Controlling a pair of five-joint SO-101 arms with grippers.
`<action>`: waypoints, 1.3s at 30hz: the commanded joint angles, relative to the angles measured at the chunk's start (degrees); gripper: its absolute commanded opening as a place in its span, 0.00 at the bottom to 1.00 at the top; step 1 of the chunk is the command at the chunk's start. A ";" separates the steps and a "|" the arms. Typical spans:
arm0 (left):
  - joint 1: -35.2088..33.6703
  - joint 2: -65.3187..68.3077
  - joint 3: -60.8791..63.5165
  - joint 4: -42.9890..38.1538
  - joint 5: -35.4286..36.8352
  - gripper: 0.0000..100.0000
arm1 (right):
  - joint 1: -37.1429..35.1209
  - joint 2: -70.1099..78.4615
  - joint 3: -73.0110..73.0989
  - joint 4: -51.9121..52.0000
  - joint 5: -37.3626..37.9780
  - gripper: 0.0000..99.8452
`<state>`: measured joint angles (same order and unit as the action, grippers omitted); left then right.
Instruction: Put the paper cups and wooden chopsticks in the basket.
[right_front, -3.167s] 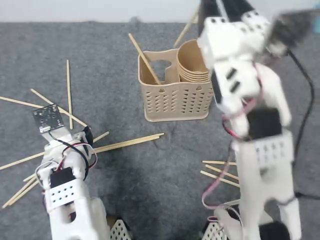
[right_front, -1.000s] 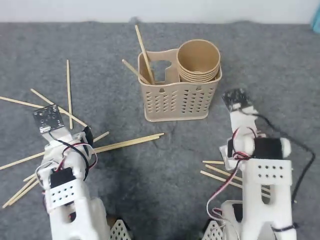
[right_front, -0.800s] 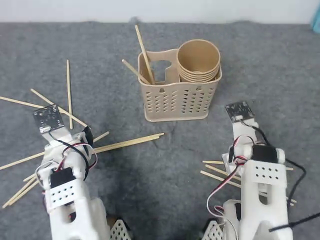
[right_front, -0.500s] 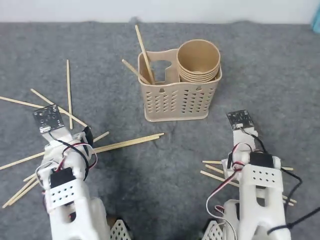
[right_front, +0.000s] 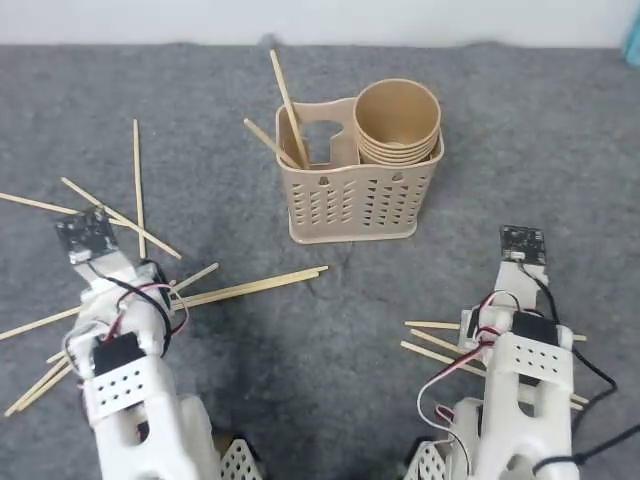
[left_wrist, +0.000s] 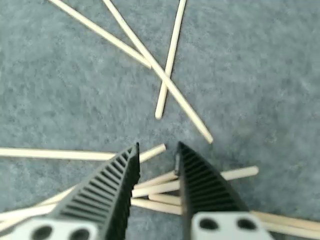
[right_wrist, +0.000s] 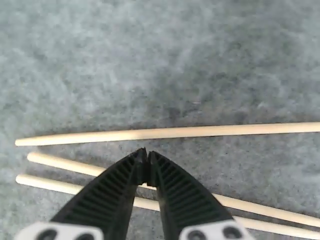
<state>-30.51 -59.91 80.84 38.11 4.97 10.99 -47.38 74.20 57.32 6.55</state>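
A fixed high camera looks steeply down over the table (right_front: 560, 130) and basket (right_front: 350, 205), while wrist cameras peer close past the left gripper (left_wrist: 156, 150) and right gripper (right_wrist: 146, 154) at chopsticks (left_wrist: 167, 75) the high view shares.

robot lab bench, grey felt mat (right_front: 330, 340)

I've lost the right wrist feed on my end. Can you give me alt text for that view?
The right tool, closed with its tips together and nothing between them, is poised over three wooden chopsticks that lie roughly side by side on the grey carpet. Its tips are over the gap between the top and middle chopsticks.
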 joint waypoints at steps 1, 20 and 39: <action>-0.18 -0.70 -10.07 6.51 -0.53 0.09 | -0.75 -1.10 -0.44 -0.84 -0.70 0.01; -0.53 25.41 -61.58 31.38 -0.70 0.09 | -0.75 -0.84 0.18 -1.98 -0.70 0.01; -0.18 73.49 -94.37 22.51 -12.31 0.09 | -0.75 -0.84 0.18 -2.07 1.58 0.01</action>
<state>-30.59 10.24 -8.48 64.48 -6.73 10.73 -47.38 74.73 56.18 6.90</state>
